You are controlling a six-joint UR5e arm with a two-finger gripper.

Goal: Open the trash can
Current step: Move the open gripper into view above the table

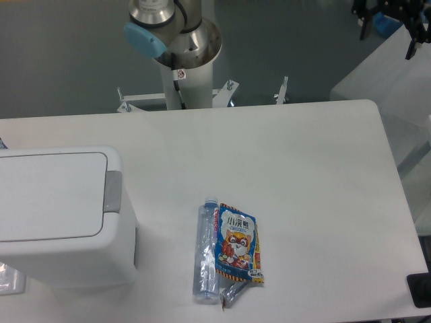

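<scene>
The trash can [57, 215] stands at the left edge of the white table [303, 175], toward the near side, a white boxy bin with rounded corners. Its flat lid [50, 195] lies shut and level, and the small grey latch tab [113, 191] sits on the lid's right edge. To the right of the bin, apart from it, a clear plastic bottle [206, 252] lies on its side, with a blue snack packet [237, 245] bearing a cartoon animal just beside it and partly over it. At the back, beyond the table's far edge, rises the arm's base column [182, 47] with a pale blue joint cap [145, 39]. The gripper is partly in the frame, at the top right corner, and is wide open.
</scene>
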